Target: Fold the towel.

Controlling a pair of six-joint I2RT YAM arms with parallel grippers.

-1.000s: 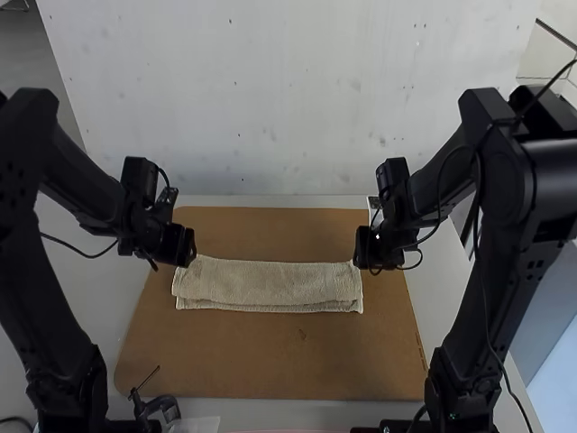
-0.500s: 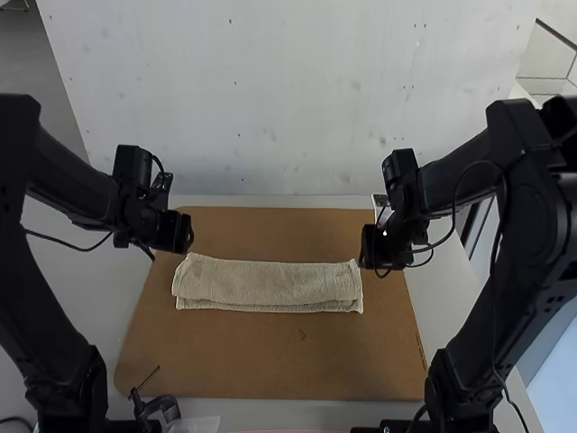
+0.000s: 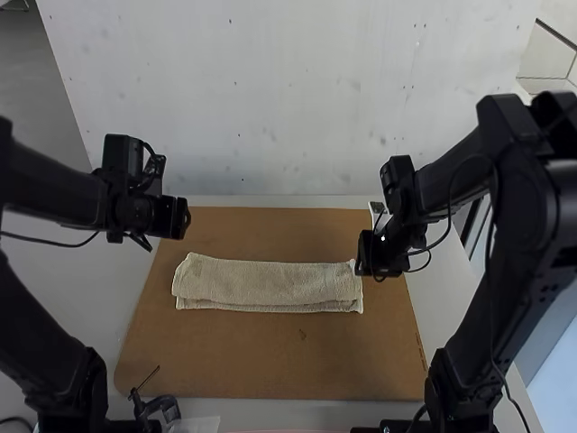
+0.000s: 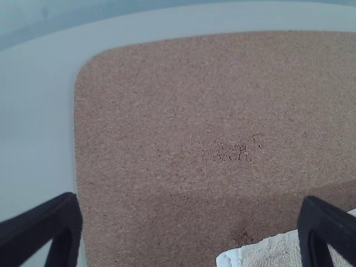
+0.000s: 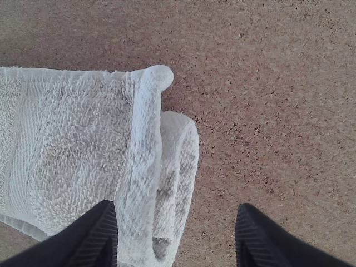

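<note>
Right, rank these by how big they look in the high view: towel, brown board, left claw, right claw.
1. Brown board
2. Towel
3. Left claw and right claw: too alike in size to rank.

Left gripper (image 3: 180, 219) spread wide, right gripper (image 3: 364, 255) parted

The left arm (image 3: 54, 191) and the right arm (image 3: 532, 244) are black, with thick, smooth links and chunky joints. Each wrist carries a boxy black housing (image 3: 122, 155). A thin dark cable (image 3: 54, 244) bows out from the left forearm; another (image 3: 492, 316) trails along the right arm (a tiny pale dot marks that wrist). The jaws have dark, tapered fingers (image 5: 100, 236).
</note>
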